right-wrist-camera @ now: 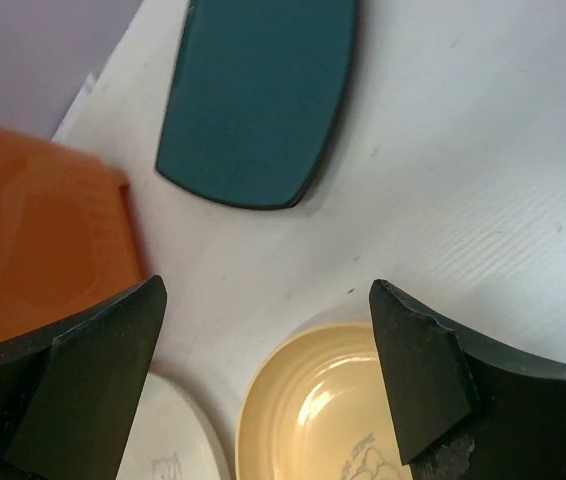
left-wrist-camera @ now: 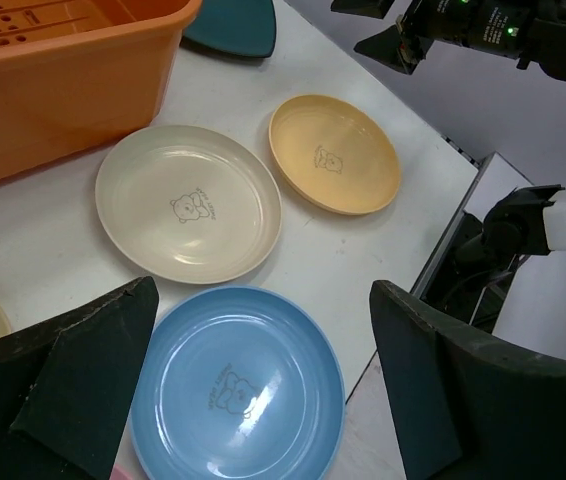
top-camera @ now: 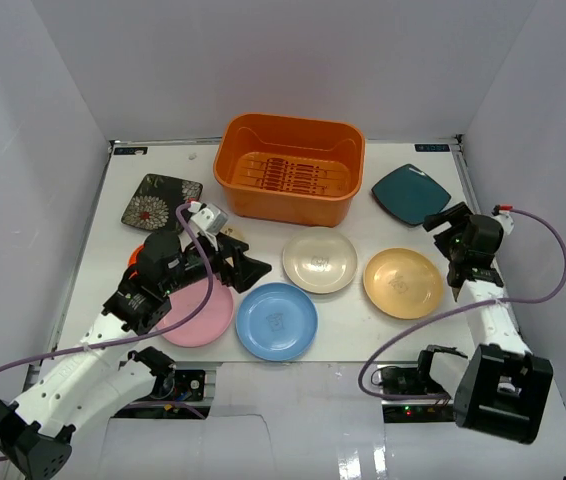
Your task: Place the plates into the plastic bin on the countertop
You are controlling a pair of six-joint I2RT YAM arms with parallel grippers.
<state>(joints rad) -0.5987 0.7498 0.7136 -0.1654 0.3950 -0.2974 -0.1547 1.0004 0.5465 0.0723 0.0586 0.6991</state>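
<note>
The orange plastic bin (top-camera: 288, 168) stands at the back of the white countertop (top-camera: 353, 320). In front of it lie a cream plate (top-camera: 319, 260), a yellow-tan plate (top-camera: 402, 282), a blue plate (top-camera: 276, 321) and a pink plate (top-camera: 201, 315). A square teal plate (top-camera: 410, 193) lies right of the bin and a black flowered plate (top-camera: 160, 200) lies left of it. My left gripper (top-camera: 253, 268) is open and empty over the blue plate (left-wrist-camera: 238, 385). My right gripper (top-camera: 445, 218) is open and empty between the teal plate (right-wrist-camera: 258, 95) and the yellow-tan plate (right-wrist-camera: 323, 410).
A small beige plate (top-camera: 233, 233) and an orange-red plate (top-camera: 135, 255) are mostly hidden under my left arm. White walls enclose the countertop on three sides. Purple cables loop off both arms at the near edge (top-camera: 403, 350).
</note>
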